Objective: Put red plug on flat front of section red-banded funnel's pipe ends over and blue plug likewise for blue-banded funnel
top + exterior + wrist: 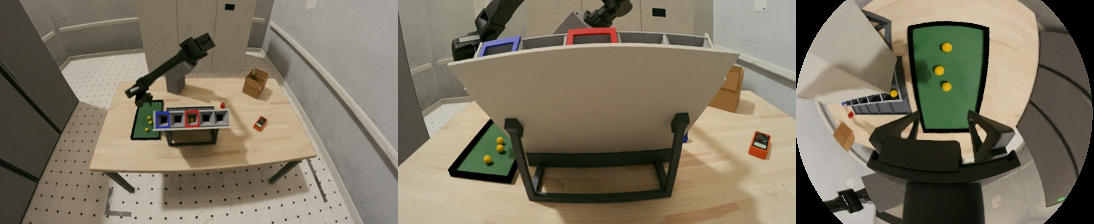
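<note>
My gripper (144, 100) hangs open and empty above the far end of the green marble tray (148, 120); it also shows in the wrist view (944, 129). Three yellow marbles (149, 122) lie in the tray, also in the wrist view (943, 68). A row of funnels sits on a stand behind a pale cover (593, 96). The blue-banded funnel (162, 119) is at the left end. The red-banded funnel (192, 118) is in the middle with a yellow marble (191, 120) in it. The red plug (222, 104) stands behind the stand. The blue plug (685, 137) peeks out by the stand's right leg.
A cardboard box (254, 82) stands at the table's far right. A small orange device (260, 123) lies right of the stand. The arm's grey base block (176, 78) is at the far middle of the table.
</note>
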Motion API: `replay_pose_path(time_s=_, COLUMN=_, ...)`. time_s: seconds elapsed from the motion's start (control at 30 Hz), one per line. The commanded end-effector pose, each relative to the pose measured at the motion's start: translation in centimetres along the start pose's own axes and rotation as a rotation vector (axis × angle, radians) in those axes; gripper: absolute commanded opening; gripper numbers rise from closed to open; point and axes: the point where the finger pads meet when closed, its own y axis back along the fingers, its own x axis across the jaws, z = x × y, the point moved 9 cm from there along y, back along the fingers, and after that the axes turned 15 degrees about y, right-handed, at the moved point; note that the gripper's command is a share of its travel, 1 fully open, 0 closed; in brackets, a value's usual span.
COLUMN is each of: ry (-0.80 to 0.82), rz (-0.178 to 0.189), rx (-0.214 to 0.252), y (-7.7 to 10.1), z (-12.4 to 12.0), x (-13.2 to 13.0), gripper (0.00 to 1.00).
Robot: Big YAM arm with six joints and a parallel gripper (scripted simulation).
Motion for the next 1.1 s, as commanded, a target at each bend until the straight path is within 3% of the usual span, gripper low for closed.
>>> replay_pose_path(time_s=0.0, ry=0.019, rz=-0.024, rx=-0.017, y=0.79, z=-0.11, x=-0.79, gripper=0.8)
replay_pose_path(time_s=1.07, ry=0.003, rz=-0.007, rx=-0.008, y=0.87, z=0.01, x=-1.01, gripper=0.8)
